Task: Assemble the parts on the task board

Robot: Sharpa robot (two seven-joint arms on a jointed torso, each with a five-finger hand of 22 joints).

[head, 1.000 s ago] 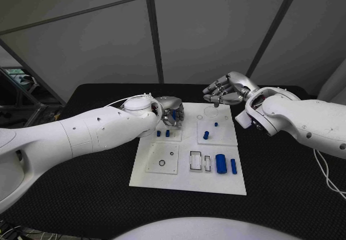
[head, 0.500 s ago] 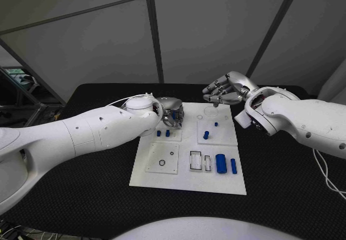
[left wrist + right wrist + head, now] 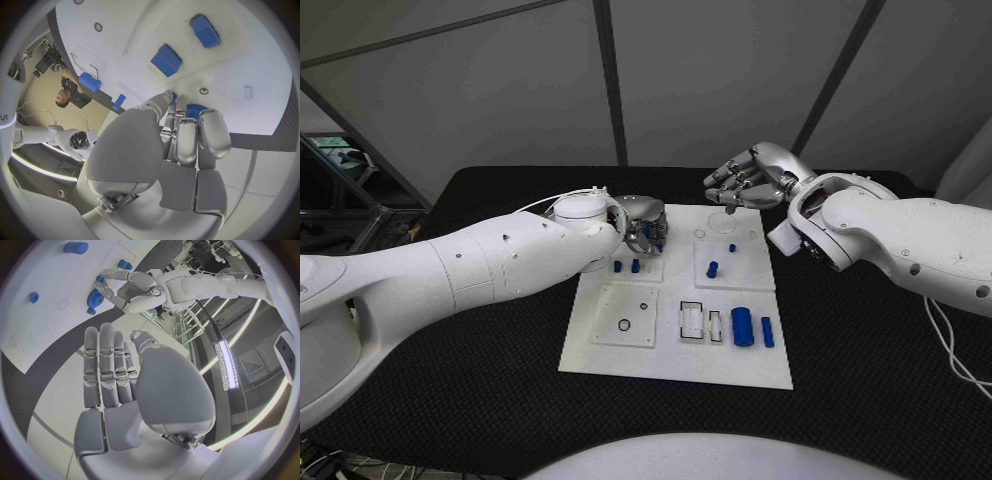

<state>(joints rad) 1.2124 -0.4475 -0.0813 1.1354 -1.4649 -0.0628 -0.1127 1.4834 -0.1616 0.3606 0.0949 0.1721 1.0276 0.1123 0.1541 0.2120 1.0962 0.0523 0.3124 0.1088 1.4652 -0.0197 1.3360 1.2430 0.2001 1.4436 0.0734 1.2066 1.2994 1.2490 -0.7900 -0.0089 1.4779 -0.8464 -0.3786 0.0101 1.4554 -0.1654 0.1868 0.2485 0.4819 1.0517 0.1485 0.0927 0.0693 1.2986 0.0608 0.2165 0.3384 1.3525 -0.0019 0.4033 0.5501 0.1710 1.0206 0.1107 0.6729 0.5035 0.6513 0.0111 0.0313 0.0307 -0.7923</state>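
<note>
White rectangular task board (image 3: 678, 365) lies flat in the middle of the black worktop (image 3: 459, 380). Small blue parts sit on it: a thick blue cylinder (image 3: 743, 327) with a slimmer blue bar (image 3: 767, 332) just beside it towards 3 o'clock, both near the board's 4 o'clock corner; two short blue pegs (image 3: 626, 266) side by side at about 10 o'clock; and a slanted blue piece (image 3: 713, 269) with a tiny blue stub (image 3: 731, 248) above it at about 1 o'clock.

At the board's 11 o'clock corner the left hand (image 3: 640, 222) hangs low over the plate with its fingers curled in. In the left wrist view those fingers (image 3: 187, 140) close round a blue toothed gear (image 3: 196, 110), held just above the white surface, with the two blue pegs beyond them.

The right hand (image 3: 753, 180) hovers off the board's far edge at about 1 o'clock, well above the worktop. In the right wrist view its fingers (image 3: 109, 367) stand straight and close together with nothing in them.
</note>
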